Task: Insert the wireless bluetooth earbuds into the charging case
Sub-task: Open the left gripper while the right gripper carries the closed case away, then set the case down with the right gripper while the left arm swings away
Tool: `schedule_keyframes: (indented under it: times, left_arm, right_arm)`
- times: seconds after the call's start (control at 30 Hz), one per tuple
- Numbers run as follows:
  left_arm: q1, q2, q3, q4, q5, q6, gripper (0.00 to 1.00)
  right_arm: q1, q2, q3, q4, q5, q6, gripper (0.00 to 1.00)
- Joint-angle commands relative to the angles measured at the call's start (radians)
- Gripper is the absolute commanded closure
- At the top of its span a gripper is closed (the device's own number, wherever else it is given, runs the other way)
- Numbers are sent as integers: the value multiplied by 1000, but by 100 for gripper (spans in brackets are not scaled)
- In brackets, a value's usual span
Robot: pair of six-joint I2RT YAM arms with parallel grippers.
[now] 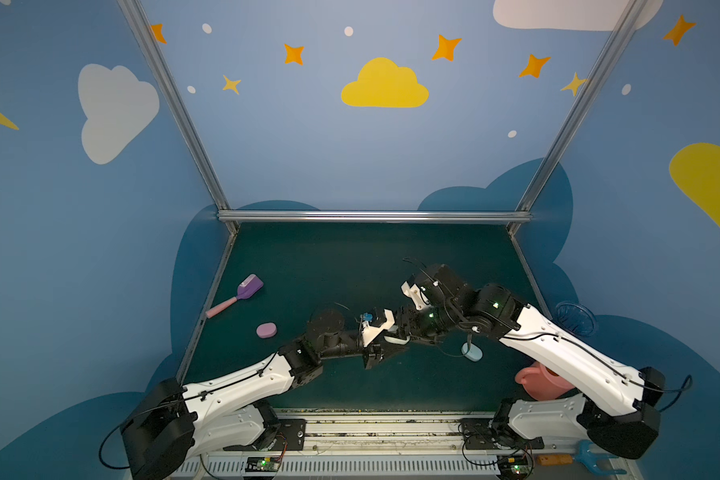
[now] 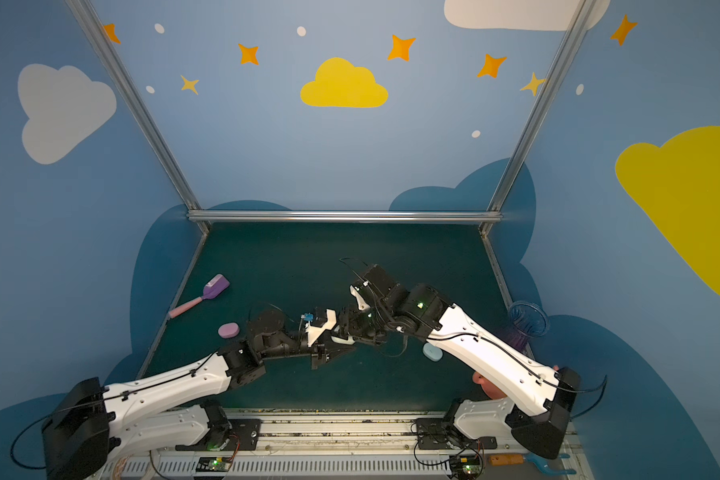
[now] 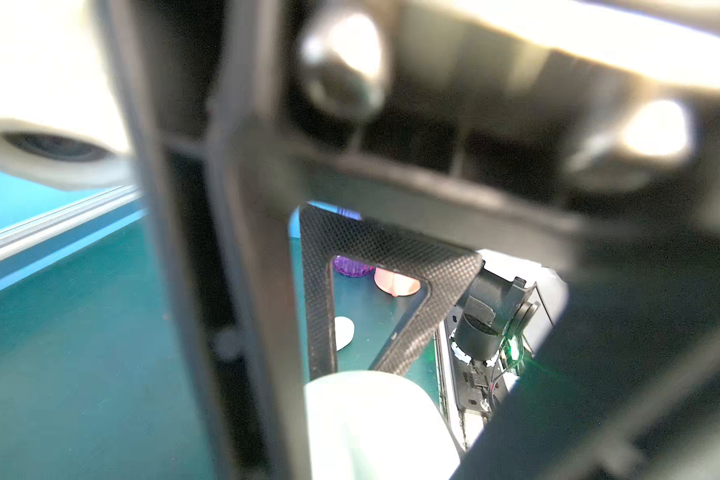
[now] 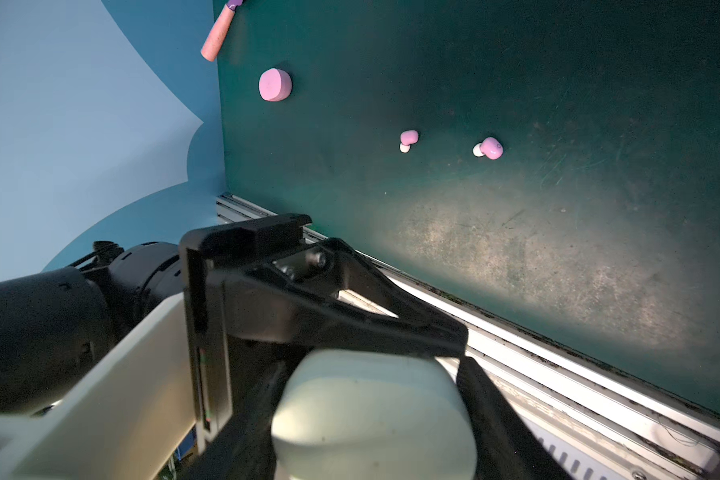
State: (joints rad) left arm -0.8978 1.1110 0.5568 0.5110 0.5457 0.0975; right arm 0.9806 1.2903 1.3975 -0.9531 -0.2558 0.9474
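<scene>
Scanning both top views, you find the left gripper (image 1: 391,348) clamping the mint charging case (image 1: 396,340) mid-table, the right gripper (image 1: 404,332) around it, hold unclear; the right wrist view shows pink earbuds (image 4: 408,137) lying right of the pink case (image 4: 274,84), tiny, probably slick, so pinch their bodies.

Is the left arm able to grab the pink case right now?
Probably not yet. The left gripper is shut on the whitish case. The pink case lies in the open on the mat on that arm's side, so it likely could after letting go.
</scene>
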Motion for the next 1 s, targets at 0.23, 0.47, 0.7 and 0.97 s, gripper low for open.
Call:
schedule_keyframes:
  times: [0.23,0.47,0.7,0.97]
  left_arm:
    - [-2,-4,25,-3,-22,-9,43]
    - [-4,-76,-67,-42,-149,-73,0]
    - [-4,-158,-112,-207,-384,-150,0]
    - [-2,-225,-152,-250,-460,-221,0]
  right_arm:
    - [-8,-26,-30,15,24,-2,49]
    - [-135,-101,-144,-9,80,-69,49]
    - [-380,-126,-295,11,160,-235,47]
    - [-669,-16,-377,110,290,-384,46]
